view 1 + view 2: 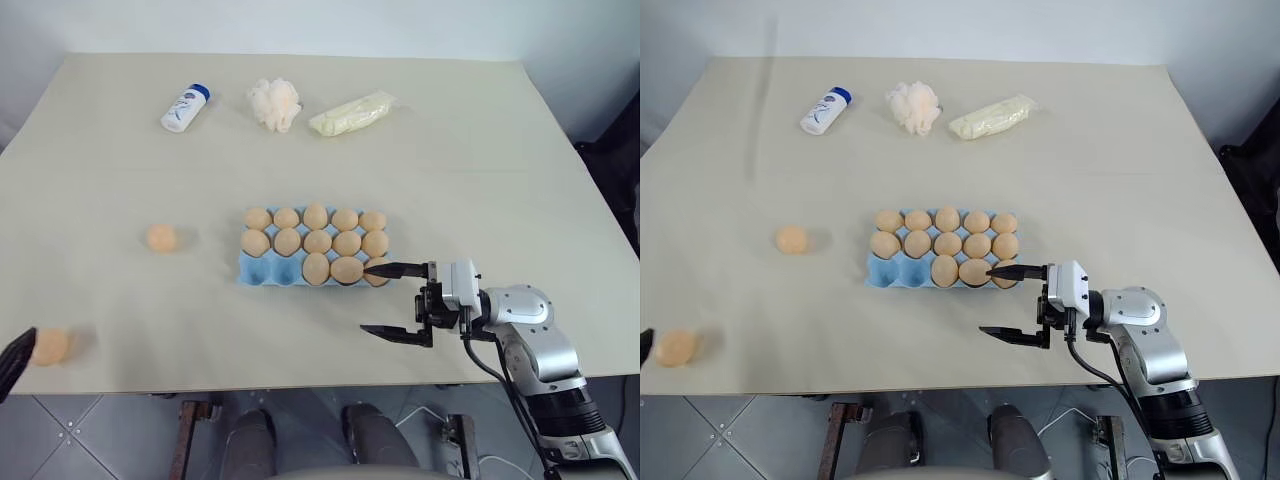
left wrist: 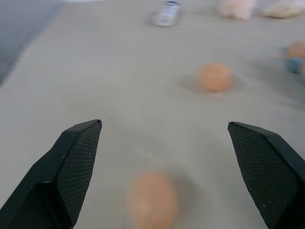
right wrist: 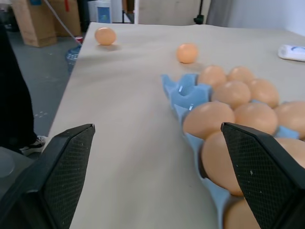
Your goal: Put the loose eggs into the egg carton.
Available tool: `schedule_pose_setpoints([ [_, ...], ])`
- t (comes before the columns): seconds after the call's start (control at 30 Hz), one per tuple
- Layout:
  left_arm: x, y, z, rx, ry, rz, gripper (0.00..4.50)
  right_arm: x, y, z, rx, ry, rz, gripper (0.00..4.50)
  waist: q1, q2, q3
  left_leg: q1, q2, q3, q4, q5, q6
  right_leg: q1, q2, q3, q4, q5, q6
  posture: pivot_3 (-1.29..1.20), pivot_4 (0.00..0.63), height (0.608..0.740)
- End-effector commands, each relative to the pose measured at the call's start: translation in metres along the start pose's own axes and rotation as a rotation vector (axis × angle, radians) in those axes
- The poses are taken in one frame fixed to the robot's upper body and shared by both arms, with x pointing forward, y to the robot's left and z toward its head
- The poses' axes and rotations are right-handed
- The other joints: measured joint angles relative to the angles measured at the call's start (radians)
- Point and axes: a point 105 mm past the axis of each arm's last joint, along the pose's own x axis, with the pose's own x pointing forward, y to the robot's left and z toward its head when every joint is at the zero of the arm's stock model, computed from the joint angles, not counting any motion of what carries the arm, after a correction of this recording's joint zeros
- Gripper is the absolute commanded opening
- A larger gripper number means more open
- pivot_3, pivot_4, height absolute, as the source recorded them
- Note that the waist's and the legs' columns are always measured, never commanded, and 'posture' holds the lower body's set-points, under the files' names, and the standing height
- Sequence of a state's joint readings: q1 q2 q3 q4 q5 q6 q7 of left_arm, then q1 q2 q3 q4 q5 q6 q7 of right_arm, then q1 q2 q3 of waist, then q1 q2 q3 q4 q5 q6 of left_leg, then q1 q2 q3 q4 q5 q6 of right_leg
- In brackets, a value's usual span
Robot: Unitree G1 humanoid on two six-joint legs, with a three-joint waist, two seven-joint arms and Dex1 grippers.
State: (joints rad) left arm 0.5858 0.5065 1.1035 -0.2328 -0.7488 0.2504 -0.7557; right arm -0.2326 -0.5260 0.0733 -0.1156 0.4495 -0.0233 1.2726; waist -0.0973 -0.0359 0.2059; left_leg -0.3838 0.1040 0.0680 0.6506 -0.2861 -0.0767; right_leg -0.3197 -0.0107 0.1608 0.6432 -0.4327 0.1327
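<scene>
Carton: we see the blue carton (image 1: 262, 268) mid-table with thirteen eggs seated; the two cups at its near left corner are bare.
Loose eggs: two lie on the table, well apart from the carton. The far egg (image 1: 161, 238) sits out to the carton's left; the near egg (image 1: 50, 346) rests close to the table's near left edge.
Left gripper: our left gripper (image 2: 164, 131) hangs over the near egg with its fingers spread wide and nothing between them; in the left wrist view the egg lies low between the two fingers (image 2: 78, 157).
Right gripper: our right gripper (image 1: 392, 300) is level beside the carton's near right corner, spread wide and empty; one fingertip looks to be touching or just over the corner egg (image 1: 375, 270), and we cannot tell which.
Risk, near egg: it lies by the table edge, so we judge that a finger striking it off-centre could roll it over the edge and onto the floor.
Risk, grip: the egg is smooth and round; pinched off its middle, it may squirt out, and pinched too hard it may crack.
Risk, right gripper: a sideways sweep could knock the corner egg from its cup or shove the carton.
Risk, placing: the bare cups sit next to filled ones, so a careless descent could bump a seated egg.
Clutter: a bottle (image 1: 185, 107), a puff (image 1: 274, 103) and a bag (image 1: 352, 112) lie along the far side, out of our way.
</scene>
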Motion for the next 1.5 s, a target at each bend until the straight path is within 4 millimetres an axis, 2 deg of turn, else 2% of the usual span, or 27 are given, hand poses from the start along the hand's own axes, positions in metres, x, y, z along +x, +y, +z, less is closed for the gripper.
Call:
schedule_pose_setpoints([
  [0.03, -0.019, 0.006, -0.008, -0.007, 0.031, 0.054, 4.5, 0.004, 0.0, 0.01, -0.046, -0.035, 0.016, 4.43, 0.0, 0.0, 0.0, 0.0, 0.0, 0.0, 0.0, 0.0, 0.0, 0.0, 0.0, 0.0, 0.0, 0.0, 0.0, 0.0, 0.15, 0.74],
  [0.17, -0.016, -0.003, -0.035, -0.022, 0.085, 0.022, 4.5, 0.006, 0.003, 0.013, -0.06, -0.039, 0.031, 4.43, 0.001, -0.001, 0.0, 0.0, 0.0, 0.0, -0.002, 0.0, 0.0, -0.001, 0.0, 0.0, 0.0, 0.0, 0.0, 0.0, 0.15, 0.74],
  [0.23, -0.012, -0.003, -0.04, -0.038, 0.081, 0.025, 4.5, 0.007, 0.004, 0.014, -0.056, -0.039, 0.032, 4.43, 0.004, -0.002, 0.0, 0.0, 0.0, 0.0, -0.002, 0.0, 0.0, -0.002, 0.0, 0.0, 0.0, 0.0, 0.0, 0.0, 0.15, 0.74],
  [0.37, 0.007, -0.008, -0.061, -0.034, 0.121, -0.005, 4.5, 0.007, 0.007, 0.015, -0.055, -0.035, 0.036, 4.43, 0.011, -0.002, -0.001, 0.0, 0.0, 0.0, -0.001, 0.0, 0.0, -0.001, 0.0, 0.0, 0.0, 0.0, 0.0, 0.0, 0.15, 0.74],
  [0.5, 0.027, -0.007, -0.059, -0.008, 0.086, -0.003, 4.5, 0.011, 0.01, 0.016, -0.049, -0.033, 0.04, 4.43, 0.012, -0.004, -0.001, 0.0, 0.0, 0.0, -0.001, 0.0, 0.0, -0.001, 0.0, 0.0, 0.0, 0.0, 0.0, 0.0, 0.15, 0.74],
  [0.7, 0.052, -0.017, -0.072, -0.021, 0.071, -0.026, 4.5, 0.01, 0.01, 0.018, -0.042, -0.019, 0.02, 4.43, 0.01, -0.004, -0.002, 0.0, 0.001, 0.001, -0.001, 0.0, -0.001, -0.002, 0.0, -0.001, 0.002, 0.0, 0.0, 0.0, 0.15, 0.74],
  [0.8, 0.056, -0.023, -0.075, -0.013, 0.076, -0.047, 3.91, 0.01, 0.011, 0.017, -0.04, -0.014, 0.013, 4.5, 0.01, -0.004, -0.002, 0.0, 0.002, 0.001, -0.001, 0.0, -0.001, -0.003, 0.0, -0.001, 0.003, 0.0, 0.0, 0.0, 0.15, 0.74],
  [0.93, 0.054, -0.023, -0.079, -0.018, 0.095, -0.053, 2.73, 0.01, 0.009, 0.017, -0.041, -0.012, -0.009, 4.5, 0.011, -0.004, -0.002, 0.0, 0.002, 0.0, -0.001, 0.0, -0.001, -0.003, 0.0, -0.002, 0.003, 0.0, 0.0, 0.0, 0.15, 0.74],
  [1.0, 0.055, -0.028, -0.074, -0.026, 0.077, -0.087, 2.07, 0.009, 0.008, 0.016, -0.042, -0.006, -0.022, 4.5, 0.012, -0.004, -0.002, 0.0, 0.002, 0.0, -0.001, 0.0, -0.001, -0.003, 0.0, -0.002, 0.003, 0.0, 0.0, 0.0, 0.15, 0.74],
  [1.03, 0.058, -0.032, -0.069, -0.027, 0.064, -0.116, 1.86, 0.008, 0.007, 0.016, -0.043, -0.002, -0.026, 4.5, 0.012, -0.004, -0.002, 0.0, 0.002, 0.0, -0.001, 0.0, -0.001, -0.003, 0.0, -0.002, 0.003, 0.0, 0.0, 0.0, 0.15, 0.74],
  [1.1, 0.065, -0.046, -0.059, -0.034, 0.029, -0.187, 1.86, 0.007, 0.007, 0.014, -0.045, 0.006, -0.032, 4.5, 0.013, -0.004, -0.002, 0.0, 0.002, 0.0, 0.0, 0.0, -0.001, -0.002, 0.0, -0.002, 0.003, 0.0, 0.0, 0.0, 0.15, 0.74],
  [1.17, 0.077, -0.075, -0.044, -0.034, -0.013, -0.338, 1.86, 0.004, 0.006, 0.012, -0.042, 0.019, -0.048, 4.5, 0.018, -0.004, -0.002, 0.0, 0.002, 0.0, 0.001, 0.0, -0.001, -0.001, 0.0, -0.003, 0.003, 0.0, 0.0, 0.0, 0.15, 0.74],
  [1.33, 0.119, -0.162, -0.016, 0.007, -0.066, -0.742, 1.86, -0.007, 0.01, 0.006, -0.035, 0.062, -0.097, 4.5, 0.036, -0.004, -0.002, 0.0, 0.0, -0.001, 0.001, 0.002, -0.001, -0.001, 0.0, -0.003, 0.004, 0.0, 0.0, 0.0, 0.15, 0.74],
  [1.4, 0.137, -0.187, -0.007, 0.007, -0.086, -0.85, 1.86, -0.013, 0.011, 0.005, -0.032, 0.079, -0.129, 4.5, 0.04, -0.004, -0.002, 0.0, 0.0, -0.001, 0.002, 0.002, -0.001, -0.001, 0.0, -0.003, 0.005, 0.001, 0.0, 0.0, 0.15, 0.74],
  [1.5, 0.154, -0.209, -0.002, 0.022, -0.087, -0.965, 1.86, -0.02, 0.014, 0.006, -0.023, 0.094, -0.159, 4.5, 0.04, -0.004, -0.002, 0.0, 0.0, -0.001, 0.004, 0.002, -0.001, -0.002, 0.0, -0.003, 0.007, 0.001, 0.0, 0.0, 0.15, 0.74],
])
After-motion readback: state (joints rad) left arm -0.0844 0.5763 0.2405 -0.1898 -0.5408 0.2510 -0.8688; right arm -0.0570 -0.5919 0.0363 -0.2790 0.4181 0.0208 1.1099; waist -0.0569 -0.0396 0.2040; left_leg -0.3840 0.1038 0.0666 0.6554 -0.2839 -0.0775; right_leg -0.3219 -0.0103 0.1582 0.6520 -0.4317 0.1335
